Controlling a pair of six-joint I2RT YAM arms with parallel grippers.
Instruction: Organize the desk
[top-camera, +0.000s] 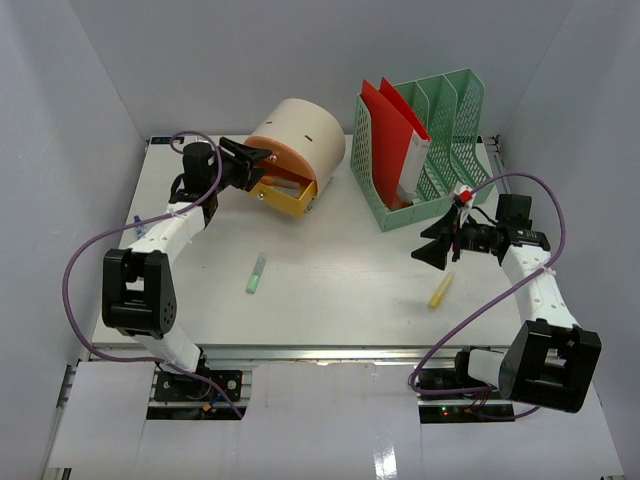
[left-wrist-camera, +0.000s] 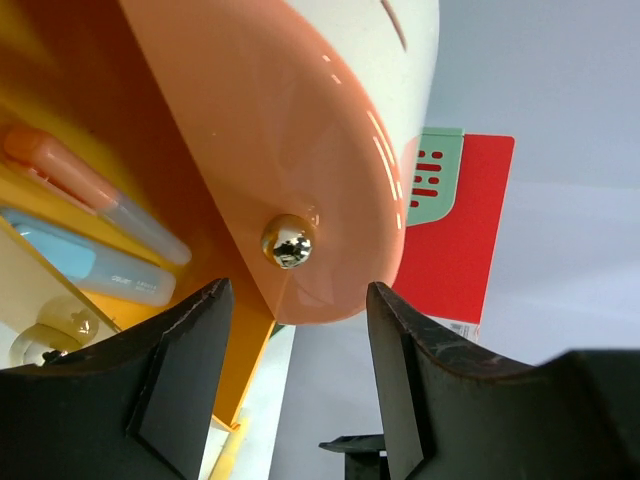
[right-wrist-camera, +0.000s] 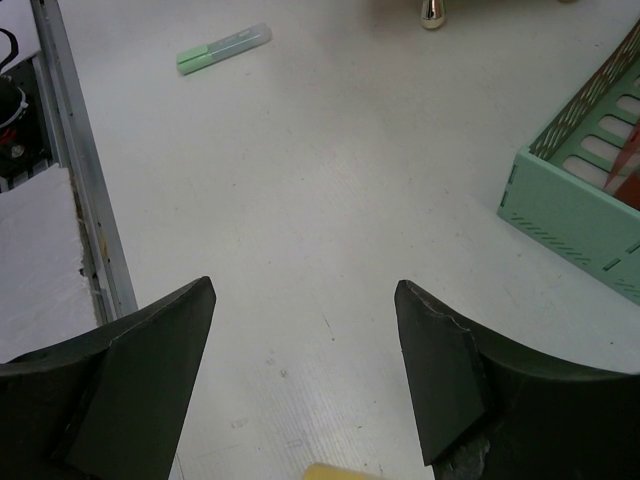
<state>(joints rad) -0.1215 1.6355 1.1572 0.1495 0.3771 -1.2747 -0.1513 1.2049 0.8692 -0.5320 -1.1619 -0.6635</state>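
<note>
On the desk (top-camera: 340, 315), spanning the view beneath both arms, the left gripper (left-wrist-camera: 295, 300), jaws spread, straddles the chrome knob (left-wrist-camera: 288, 241) of the organizer (top-camera: 298, 138) at far left, a round surface that could slip free on closing, while the right gripper (right-wrist-camera: 305, 292), spread and empty, hangs over the yellow highlighter (top-camera: 441, 290).

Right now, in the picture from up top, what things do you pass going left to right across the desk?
Green highlighter → red folders → yellow highlighter. The round drawer box sits over the same stretch as the green one, so I skip it.
</note>
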